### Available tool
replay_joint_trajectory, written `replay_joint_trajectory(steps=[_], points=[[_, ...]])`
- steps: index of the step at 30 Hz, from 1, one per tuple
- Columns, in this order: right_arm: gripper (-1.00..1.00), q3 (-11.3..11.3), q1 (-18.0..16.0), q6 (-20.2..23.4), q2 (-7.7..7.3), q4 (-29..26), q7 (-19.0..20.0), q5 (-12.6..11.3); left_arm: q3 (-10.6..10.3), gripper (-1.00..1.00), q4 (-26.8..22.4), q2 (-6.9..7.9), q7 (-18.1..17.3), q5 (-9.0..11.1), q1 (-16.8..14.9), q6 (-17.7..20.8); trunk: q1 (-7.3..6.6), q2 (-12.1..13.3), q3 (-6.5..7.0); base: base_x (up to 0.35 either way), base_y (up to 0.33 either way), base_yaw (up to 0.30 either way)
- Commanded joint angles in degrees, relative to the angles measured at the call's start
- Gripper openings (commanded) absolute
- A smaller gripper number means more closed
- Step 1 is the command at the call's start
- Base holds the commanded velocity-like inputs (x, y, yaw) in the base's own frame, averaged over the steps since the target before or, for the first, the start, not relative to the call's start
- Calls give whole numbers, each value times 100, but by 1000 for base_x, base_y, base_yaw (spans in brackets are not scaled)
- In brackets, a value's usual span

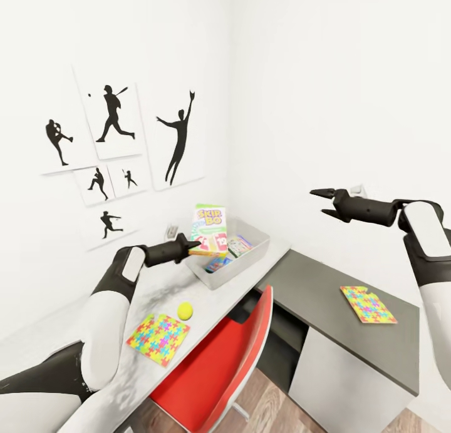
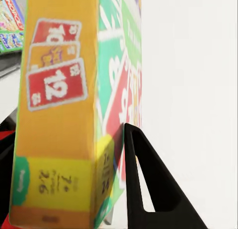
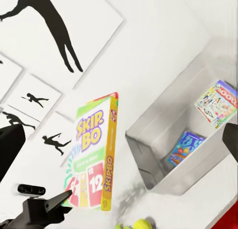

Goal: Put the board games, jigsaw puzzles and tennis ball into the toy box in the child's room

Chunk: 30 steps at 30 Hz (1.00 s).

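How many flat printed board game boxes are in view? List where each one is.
3. The green Skip-Bo box stands upright in the left gripper at the grey bin's end; a Monopoly box and a blue box lie inside. Others may be hidden.

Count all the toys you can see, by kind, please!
Printed board game boxes: 3 (green Skip-Bo box held upright at the bin's end by the left gripper, white Monopoly box and blue box in the grey bin)
Multicoloured jigsaw puzzle boards: 2
Yellow-green tennis ball: 1
Total: 6
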Motion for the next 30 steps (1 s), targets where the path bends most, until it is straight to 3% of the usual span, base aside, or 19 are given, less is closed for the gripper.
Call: replay_joint_trajectory(steps=[1, 4, 7, 24, 30], points=[[100, -1, 5, 24, -17, -34, 4, -14, 45, -100, -1, -27, 17, 60, -9, 15, 5, -13, -14, 79, -157, 0], [100, 79, 18, 24, -39, -76, 5, -38, 55, -100, -1, -51, 207, 233, -11, 2, 5, -13, -14, 34, -69, 0], [100, 152, 26, 24, -42, -93, 5, -49, 60, -100, -1, -60, 313, 284, -11, -1, 5, -13, -14, 30, -29, 0], [100, 186, 31, 24, -44, -119, 5, -53, 122, -100, 7, -54, 454, 281, -13, 36, 5, -13, -14, 164, -52, 0], [100, 183, 37, 24, -47, -130, 5, -53, 76, -100, 42, 32, 837, 244, -173, 168, 5, -13, -14, 20, 2, 0]])
